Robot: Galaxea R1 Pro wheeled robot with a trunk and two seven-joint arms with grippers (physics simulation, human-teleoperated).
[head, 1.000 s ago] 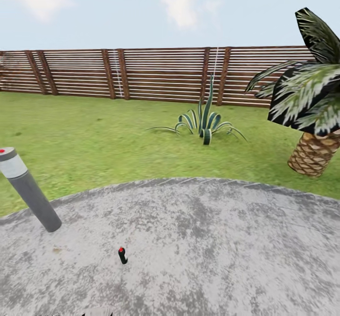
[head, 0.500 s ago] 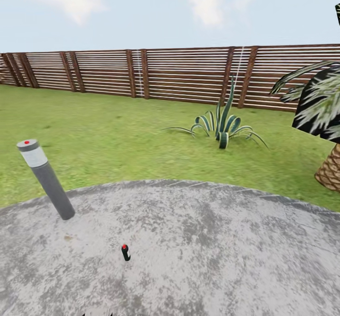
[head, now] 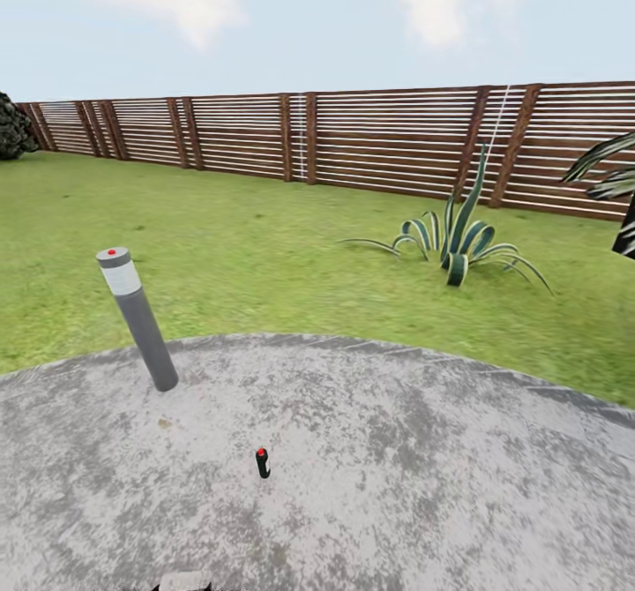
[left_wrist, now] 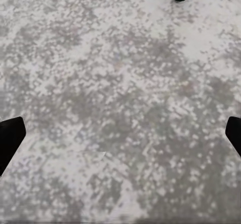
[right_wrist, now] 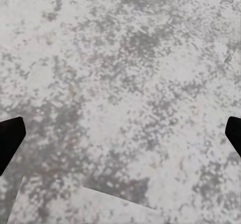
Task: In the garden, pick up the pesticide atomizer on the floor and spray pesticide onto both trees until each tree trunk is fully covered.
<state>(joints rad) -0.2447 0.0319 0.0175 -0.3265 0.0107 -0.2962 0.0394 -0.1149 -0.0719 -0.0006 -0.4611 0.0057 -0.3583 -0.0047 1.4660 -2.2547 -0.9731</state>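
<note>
Fenced garden: grass lawn (head: pixel 220 247), slatted wooden fence (head: pixel 370 141), round paved patio (head: pixel 397 467), bollard light (head: pixel 137 317).

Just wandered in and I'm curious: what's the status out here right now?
Both end effectors open, empty, over speckled grey paving. Small dark red-capped atomizer standing on it, untouched. Grey bollard light off to the side, not blocking.

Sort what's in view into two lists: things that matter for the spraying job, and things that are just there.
For the job:
- small dark atomizer with a red top, standing on the grey paved floor
- left gripper, open above the paving
- right gripper, open

Just there:
- grey bollard light
- striped spiky plant
- wooden slat fence
- grass lawn
</note>
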